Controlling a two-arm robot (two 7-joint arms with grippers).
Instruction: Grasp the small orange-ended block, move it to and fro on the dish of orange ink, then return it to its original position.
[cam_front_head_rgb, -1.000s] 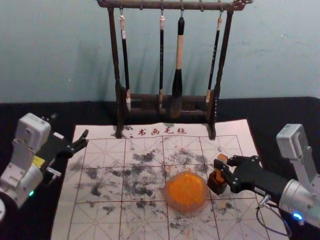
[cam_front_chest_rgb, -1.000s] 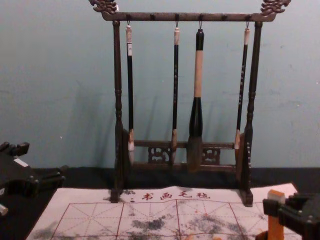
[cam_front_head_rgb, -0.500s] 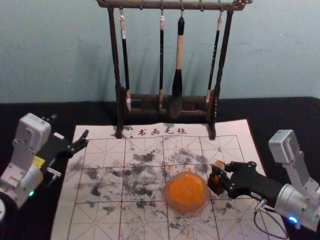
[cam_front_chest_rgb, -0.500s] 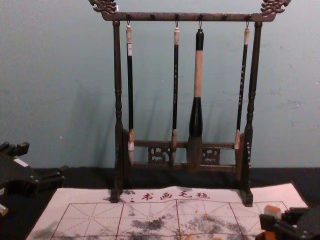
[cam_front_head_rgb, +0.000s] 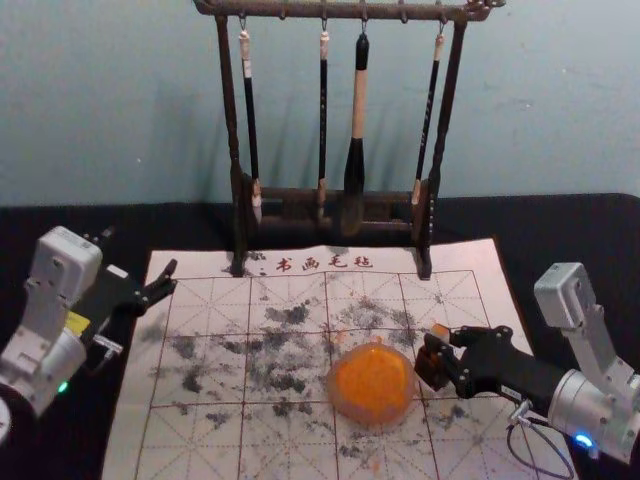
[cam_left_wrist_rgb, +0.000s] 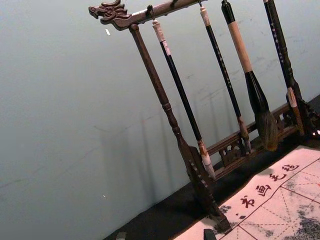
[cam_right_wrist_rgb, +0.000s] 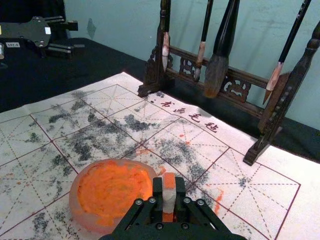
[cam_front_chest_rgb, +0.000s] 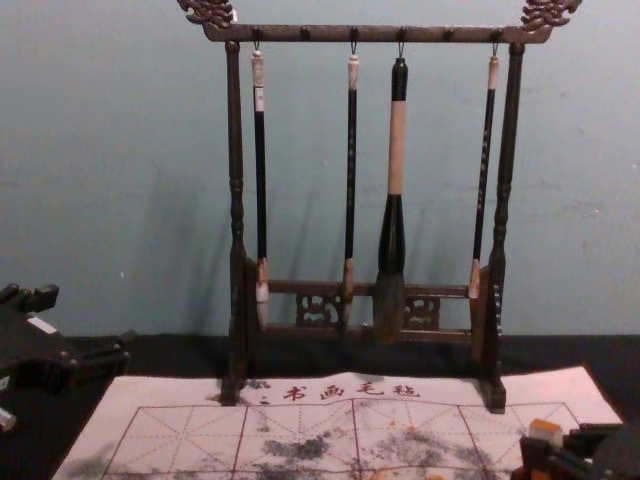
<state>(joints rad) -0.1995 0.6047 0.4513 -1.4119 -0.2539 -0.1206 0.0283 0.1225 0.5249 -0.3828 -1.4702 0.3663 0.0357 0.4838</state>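
We saw the right gripper (cam_front_head_rgb: 445, 342) come lower since the earlier frame, bringing the small orange-ended block (cam_front_head_rgb: 439, 331) down with it; in the chest view, less of the block's orange side showed than before, and its pale part and orange end stood just above the dark fingers. We had the right gripper's jaws clenched on the block, its orange tip facing up between them in the right wrist view; the block was over a small dark box (cam_front_head_rgb: 432, 368), just to the right of the dish (cam_front_head_rgb: 338, 408) of orange ink (cam_front_head_rgb: 372, 382), though we could not tell how deep in the box it reached.

We had the left gripper (cam_front_head_rgb: 140, 252) parked off the left edge of the mat (cam_front_head_rgb: 210, 440), its jaws released and spread apart; the mat lay on the black-covered bench (cam_front_head_rgb: 560, 230), a grid on it, dark smudges across much of it and orange flecks near the dish; behind, the wooden rack (cam_front_head_rgb: 229, 95) stood at the mat's far edge, four brushes (cam_front_head_rgb: 358, 110) hanging from its top bar, the thickest with a pale band on its handle.
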